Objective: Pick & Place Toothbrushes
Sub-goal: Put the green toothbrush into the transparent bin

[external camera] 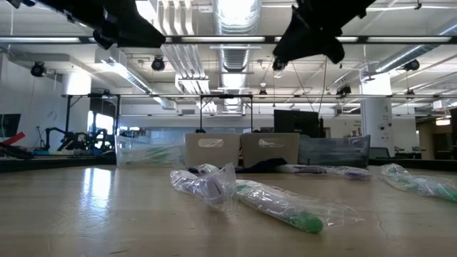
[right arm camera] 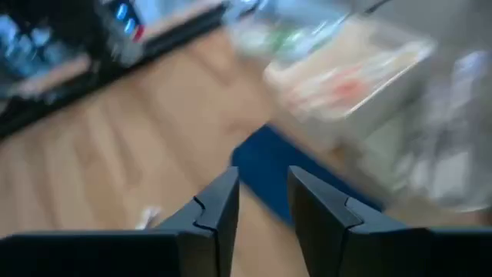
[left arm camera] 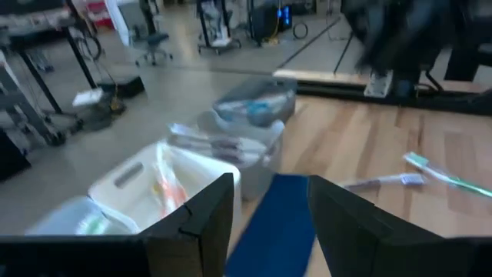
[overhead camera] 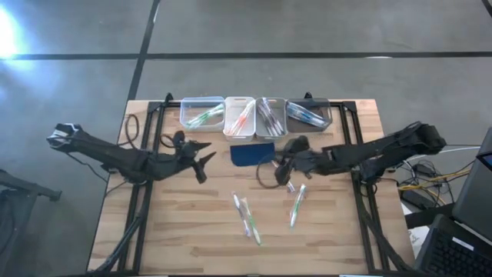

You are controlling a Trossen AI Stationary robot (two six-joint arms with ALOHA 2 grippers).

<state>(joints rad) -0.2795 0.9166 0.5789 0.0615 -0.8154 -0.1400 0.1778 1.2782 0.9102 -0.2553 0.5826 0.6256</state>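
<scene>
Several toothbrushes in clear wrappers lie flat on the wooden table: a pair [overhead camera: 246, 215] near the front middle, one [overhead camera: 297, 204] to their right, and a small one [overhead camera: 290, 187] just beyond it. Others fill four bins [overhead camera: 255, 115] along the far edge. My left gripper [overhead camera: 206, 158] hovers open left of the dark blue pad [overhead camera: 252, 152]. My right gripper [overhead camera: 278, 158] hovers open at the pad's right end, above the table. Between the fingers of either gripper [left arm camera: 269, 192] [right arm camera: 263, 181] the pad and some bare wood show below.
The blue pad lies flat in front of the bins, between the two grippers. A dark cable loop [overhead camera: 265, 175] hangs by my right gripper. Black frame rails [overhead camera: 142, 192] [overhead camera: 361, 200] run along both table sides. Bare wood [overhead camera: 184, 223] lies at the front left.
</scene>
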